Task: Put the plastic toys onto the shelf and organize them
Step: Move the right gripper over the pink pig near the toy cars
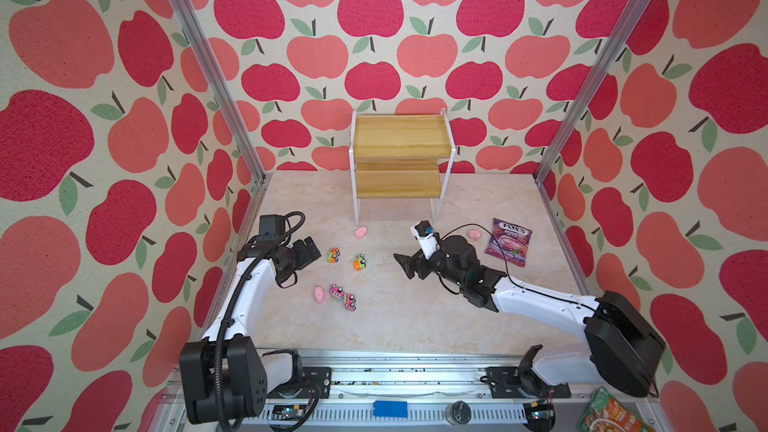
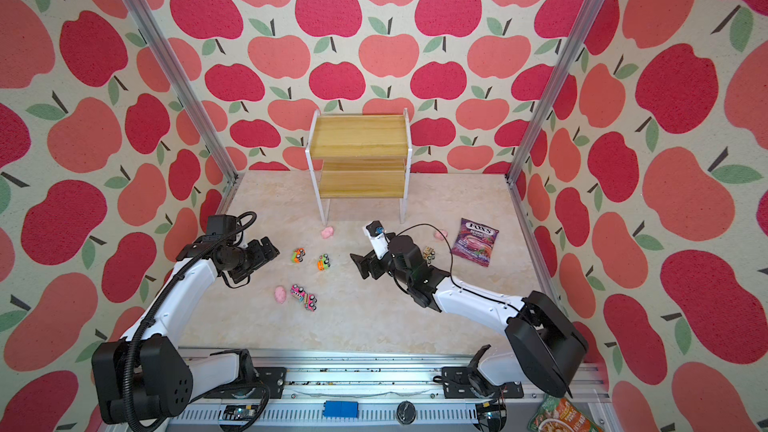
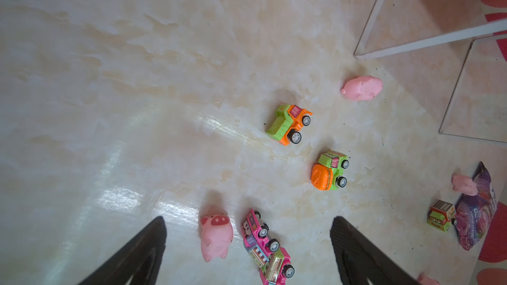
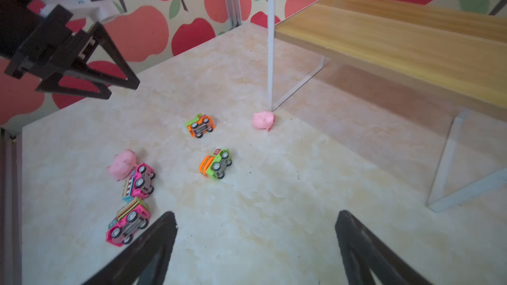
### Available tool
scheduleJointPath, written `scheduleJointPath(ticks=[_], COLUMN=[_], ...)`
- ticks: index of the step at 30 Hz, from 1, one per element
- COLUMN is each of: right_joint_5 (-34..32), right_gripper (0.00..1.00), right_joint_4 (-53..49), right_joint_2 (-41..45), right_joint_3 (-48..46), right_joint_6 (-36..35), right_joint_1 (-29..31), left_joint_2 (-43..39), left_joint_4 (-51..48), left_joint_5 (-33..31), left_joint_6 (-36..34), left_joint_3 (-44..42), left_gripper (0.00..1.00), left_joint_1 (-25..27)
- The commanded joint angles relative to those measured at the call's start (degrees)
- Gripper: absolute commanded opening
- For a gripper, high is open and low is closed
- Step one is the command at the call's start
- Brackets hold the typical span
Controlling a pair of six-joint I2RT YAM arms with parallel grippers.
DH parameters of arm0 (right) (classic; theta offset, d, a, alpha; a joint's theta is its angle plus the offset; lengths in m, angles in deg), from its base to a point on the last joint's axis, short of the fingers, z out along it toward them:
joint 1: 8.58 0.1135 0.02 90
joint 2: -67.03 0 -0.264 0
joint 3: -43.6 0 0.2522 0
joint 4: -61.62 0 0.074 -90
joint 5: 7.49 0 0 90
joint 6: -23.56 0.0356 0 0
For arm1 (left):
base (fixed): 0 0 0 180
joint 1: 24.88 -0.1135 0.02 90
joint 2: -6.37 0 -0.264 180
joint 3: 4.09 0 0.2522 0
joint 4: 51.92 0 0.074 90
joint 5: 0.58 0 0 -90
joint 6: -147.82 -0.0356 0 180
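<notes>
The shelf stands at the back, both wooden boards bare. The plastic toys lie on the marble floor. Two orange-green trucks sit mid-floor, and two pink trucks touch each other beside a pink pig. Another pig lies by the shelf's leg, and a third lies by the candy bag. A green truck shows behind the right arm. My left gripper hangs open left of the trucks. My right gripper is open and empty, right of them.
A purple candy bag lies at the right, near the wall. The shelf's thin white legs reach the floor close to the nearest pig. Apple-patterned walls close in three sides, with a metal rail along the front.
</notes>
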Motion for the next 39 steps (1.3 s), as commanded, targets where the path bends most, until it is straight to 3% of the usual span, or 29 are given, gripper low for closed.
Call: scheduleJointPath(ticks=[1, 8, 15, 31, 39], right_joint_5=[-3.36, -3.02, -1.83, -0.36, 0.99], right_gripper=[0.93, 0.92, 0.90, 0.85, 0.72], right_joint_4=[-3.81, -11.47, -20.76, -29.25, -30.28], right_joint_2=[-6.61, -24.85, -37.20, -50.13, -53.47], right_joint_3=[6.51, 25.36, 40.51, 56.00, 59.41], right_joint_6=[-1.35, -1.38, -2.59, -3.86, -2.83], right_joint_1=[6.46, 17.29, 19.76, 19.30, 18.62], left_joint_2=[0.32, 7.87, 8.63, 4.09, 3.67], left_joint_4=[-2.59, -8.17, -10.98, -9.10, -8.97], left_joint_5=[-0.19, -4.17, -6.40, -6.70, -6.46], left_joint_6=[2.43, 7.67, 8.56, 8.32, 8.19], left_joint_3=[0.40, 5.73, 6.79, 4.82, 4.76], left_gripper=[0.96, 0.99, 0.99, 0.99, 0.99], left_joint_1=[-4.26, -7.49, -7.95, -8.92, -9.12])
